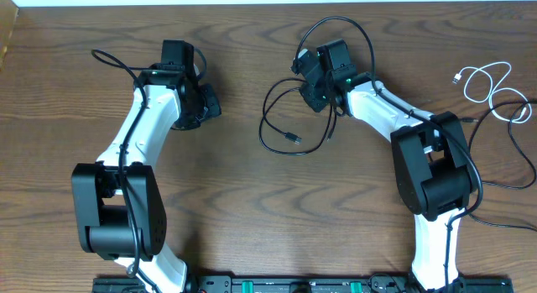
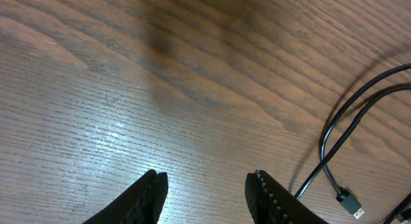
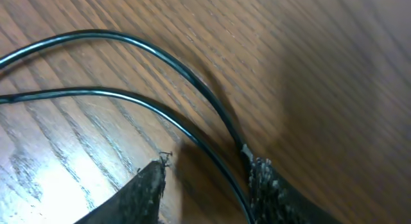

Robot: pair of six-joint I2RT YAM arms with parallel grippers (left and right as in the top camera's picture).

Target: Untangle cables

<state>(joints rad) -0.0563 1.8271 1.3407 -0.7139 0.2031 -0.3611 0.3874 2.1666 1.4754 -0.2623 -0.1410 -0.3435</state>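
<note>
Overhead | black cables (image 1: 292,138): 2, apart | white cable (image 1: 459,77): 1, crossed by a black cable

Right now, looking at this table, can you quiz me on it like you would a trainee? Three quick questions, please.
1. True or false: the white cable lies clear of the black cables.
2. What shows between the fingers of the left gripper? A) a plug B) only bare table C) the white cable
3. Which gripper has black cable strands running between its fingers?
Key: 1 false, a black cable crosses it on the right side; 2 B; 3 the right gripper.
</note>
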